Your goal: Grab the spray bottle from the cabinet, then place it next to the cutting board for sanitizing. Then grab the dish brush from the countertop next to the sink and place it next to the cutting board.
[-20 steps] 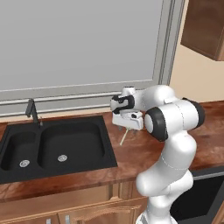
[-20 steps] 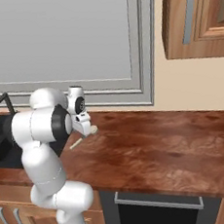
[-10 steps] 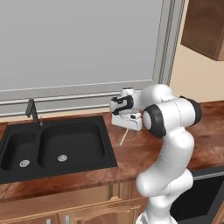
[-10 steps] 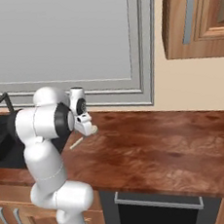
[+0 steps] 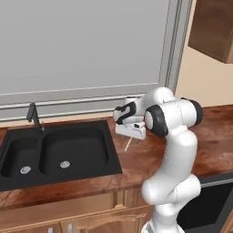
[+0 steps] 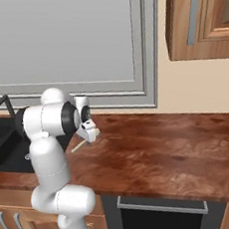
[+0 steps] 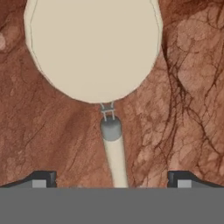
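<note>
Hovering low over the countertop [image 5: 214,150], the gripper [image 7: 112,178] points straight down at the dish brush [image 7: 114,153], its two tips spread wide on either side of the pale handle and touching nothing. The brush lies flat on the wood just right of the sink [image 5: 59,150] — from the hand camera its round cream head looms large at the top, with the thin handle running down between the tips. From the base cameras the hand [image 5: 129,125] sits above the brush, with the handle's end sticking out. I'd judge the second half of the job is just starting: the brush is lined up but not yet pinched, and carrying it to the board is left. Neither bottle nor board is in sight here, so the first half can't be confirmed
</note>
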### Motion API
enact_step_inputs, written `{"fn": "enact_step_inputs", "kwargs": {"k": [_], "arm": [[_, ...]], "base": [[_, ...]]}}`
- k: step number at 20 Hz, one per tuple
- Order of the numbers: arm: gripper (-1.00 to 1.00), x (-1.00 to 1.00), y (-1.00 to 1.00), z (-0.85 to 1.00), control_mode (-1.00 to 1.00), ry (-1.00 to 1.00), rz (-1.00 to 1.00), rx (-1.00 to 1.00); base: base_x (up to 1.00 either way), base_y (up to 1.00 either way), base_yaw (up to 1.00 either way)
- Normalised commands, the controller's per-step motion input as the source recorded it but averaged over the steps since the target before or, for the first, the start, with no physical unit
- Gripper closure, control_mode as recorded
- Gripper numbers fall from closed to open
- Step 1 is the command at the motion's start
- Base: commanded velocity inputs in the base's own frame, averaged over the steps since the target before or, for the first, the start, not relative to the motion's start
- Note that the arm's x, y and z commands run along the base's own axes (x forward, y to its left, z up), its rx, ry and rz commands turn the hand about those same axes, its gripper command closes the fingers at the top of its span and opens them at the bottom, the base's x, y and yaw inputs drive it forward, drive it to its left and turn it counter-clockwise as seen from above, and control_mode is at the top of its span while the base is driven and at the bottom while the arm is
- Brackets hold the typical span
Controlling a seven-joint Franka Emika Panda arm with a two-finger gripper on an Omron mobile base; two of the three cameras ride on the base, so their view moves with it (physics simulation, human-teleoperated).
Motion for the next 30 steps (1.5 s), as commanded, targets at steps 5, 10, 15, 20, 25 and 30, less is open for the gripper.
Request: {"fn": "enact_step_inputs", "kwargs": {"k": [5, 10, 15, 20, 25, 30], "arm": [[-1.00, 0.18, 0.00, -0.16, -1.00, 0.00, 0.00, 0.00], [1.00, 0.06, 0.01, -0.22, -1.00, 0.00, 0.00, 0.00], [1.00, 0.03, 0.00, -0.28, -1.00, 0.00, 0.00, 0.00], [1.00, 0.02, 0.00, -0.06, -1.00, 0.00, 0.00, 0.00], [1.00, 0.00, 0.01, 0.02, -1.00, 0.00, 0.00, 0.00], [1.00, -0.15, 0.00, 0.13, -1.00, -0.11, 0.00, 0.00]], "base": [[0.00, 0.00, 0.00], [0.00, 0.00, 0.00], [0.00, 0.00, 0.00], [0.00, 0.00, 0.00], [0.00, 0.00, 0.00], [0.00, 0.00, 0.00]]}}
